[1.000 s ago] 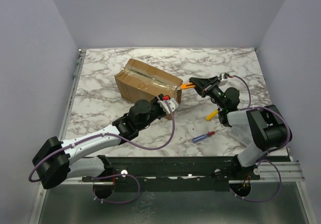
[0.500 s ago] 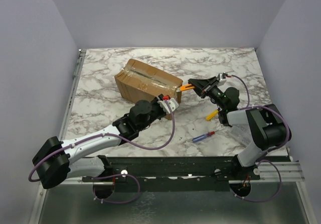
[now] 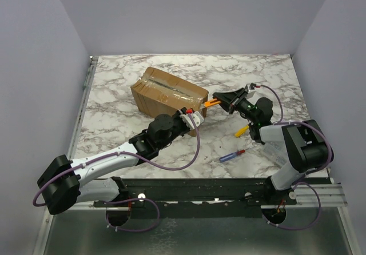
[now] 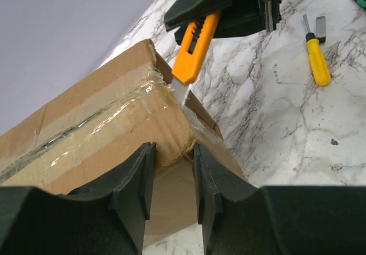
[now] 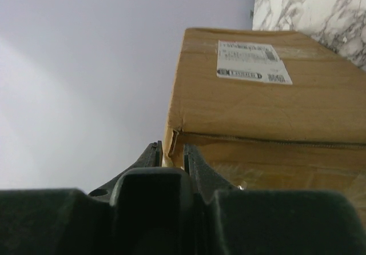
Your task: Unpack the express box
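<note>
The express box, brown cardboard with glossy tape, lies at the table's middle back. My left gripper is at its near right corner. In the left wrist view the left gripper is closed on that taped corner. My right gripper is shut on an orange utility knife. The knife has its blade tip at the corner's tape seam. In the right wrist view the box with its white label takes up the right half of the frame past the right gripper.
A yellow-handled screwdriver lies right of the box, also seen as the screwdriver in the left wrist view. A blue and red screwdriver lies nearer the front edge. Grey walls close in the marble table.
The right gripper and the knife have shifted slightly toward the near side at the box's corner. The left gripper stays at the corner.
</note>
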Robot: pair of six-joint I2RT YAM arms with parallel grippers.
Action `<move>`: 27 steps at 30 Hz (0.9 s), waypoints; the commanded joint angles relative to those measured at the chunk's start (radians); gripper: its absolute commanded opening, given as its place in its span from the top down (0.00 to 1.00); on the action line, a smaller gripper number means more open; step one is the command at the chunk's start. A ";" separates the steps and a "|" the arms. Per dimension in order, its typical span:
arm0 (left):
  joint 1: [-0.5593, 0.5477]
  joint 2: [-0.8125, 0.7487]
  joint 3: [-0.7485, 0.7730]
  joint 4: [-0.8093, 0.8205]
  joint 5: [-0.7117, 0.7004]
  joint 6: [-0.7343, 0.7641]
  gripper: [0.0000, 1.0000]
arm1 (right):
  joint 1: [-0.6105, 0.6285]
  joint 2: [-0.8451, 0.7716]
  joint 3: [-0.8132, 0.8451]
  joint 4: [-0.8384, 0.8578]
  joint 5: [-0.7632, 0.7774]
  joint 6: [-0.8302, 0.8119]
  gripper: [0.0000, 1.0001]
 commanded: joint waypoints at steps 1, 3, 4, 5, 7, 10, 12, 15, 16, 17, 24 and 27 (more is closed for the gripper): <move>0.009 0.047 -0.012 -0.070 -0.037 -0.030 0.64 | 0.048 -0.050 0.008 -0.106 -0.296 -0.056 1.00; 0.009 0.048 -0.012 -0.070 -0.031 -0.032 0.65 | 0.048 -0.064 0.019 -0.140 -0.297 -0.066 1.00; 0.009 0.051 -0.011 -0.070 -0.028 -0.034 0.65 | 0.047 -0.067 0.023 -0.142 -0.298 -0.065 1.00; 0.008 0.051 -0.011 -0.070 -0.025 -0.034 0.65 | 0.047 -0.072 0.025 -0.143 -0.300 -0.065 1.00; 0.009 0.053 -0.009 -0.071 -0.021 -0.034 0.65 | 0.046 -0.080 0.026 -0.158 -0.299 -0.071 1.00; 0.008 0.047 -0.010 -0.075 -0.015 -0.033 0.65 | 0.046 -0.120 0.021 -0.234 -0.268 -0.130 1.00; 0.007 0.034 -0.013 -0.083 -0.005 -0.031 0.65 | 0.046 -0.174 0.038 -0.384 -0.224 -0.235 1.00; 0.007 0.007 -0.007 -0.123 0.030 -0.028 0.61 | 0.046 -0.287 0.106 -0.776 -0.104 -0.468 1.00; 0.007 -0.003 -0.002 -0.136 0.043 -0.031 0.60 | 0.046 -0.326 0.142 -0.916 -0.044 -0.557 1.00; 0.007 -0.013 0.004 -0.146 0.051 -0.038 0.58 | 0.045 -0.359 0.175 -1.029 0.020 -0.634 1.00; 0.007 -0.093 0.072 -0.194 0.100 -0.179 0.30 | 0.048 -0.462 0.328 -1.510 0.318 -0.951 1.00; 0.009 -0.101 0.149 -0.244 0.129 -0.307 0.22 | 0.054 -0.476 0.324 -1.551 0.320 -0.980 1.00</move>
